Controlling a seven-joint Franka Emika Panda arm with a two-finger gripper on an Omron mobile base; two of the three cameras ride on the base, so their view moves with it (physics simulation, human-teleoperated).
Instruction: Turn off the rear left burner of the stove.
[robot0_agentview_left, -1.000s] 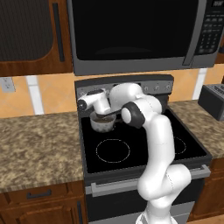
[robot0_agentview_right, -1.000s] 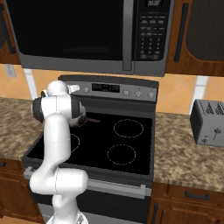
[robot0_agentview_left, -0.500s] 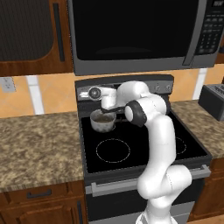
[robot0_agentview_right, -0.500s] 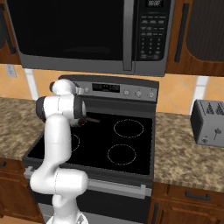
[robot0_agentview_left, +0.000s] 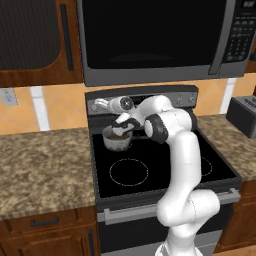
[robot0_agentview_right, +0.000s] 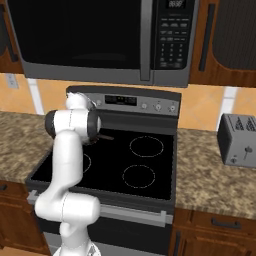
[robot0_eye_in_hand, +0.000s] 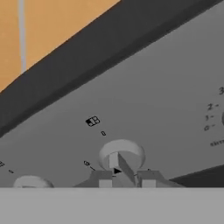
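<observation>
The stove (robot0_agentview_left: 150, 192) is a black glass-top range with a grey back panel (robot0_agentview_left: 167, 96) (robot0_agentview_right: 135, 101). A small steel saucepan (robot0_agentview_left: 117, 139) stands on the rear left burner and hides it. My gripper (robot0_agentview_left: 99, 103) is up at the left end of the back panel. In the hand view a round grey knob (robot0_eye_in_hand: 121, 154) sits right in front, and my gripper (robot0_eye_in_hand: 124, 179) is shut on it, one grey fingertip (robot0_eye_in_hand: 101, 177) on each side of its raised ridge. Another knob (robot0_eye_in_hand: 30, 182) peeks in at the lower left.
The dark microwave (robot0_agentview_left: 150, 35) hangs low over the back panel. Granite counters (robot0_agentview_left: 40, 165) flank the range, with a toaster (robot0_agentview_right: 239, 139) on the right one. The front left ring (robot0_agentview_left: 129, 172) and the right-side rings (robot0_agentview_right: 146, 145) are bare.
The hand has shifted and turned slightly at the left end of the back panel, where it sits at the knob.
</observation>
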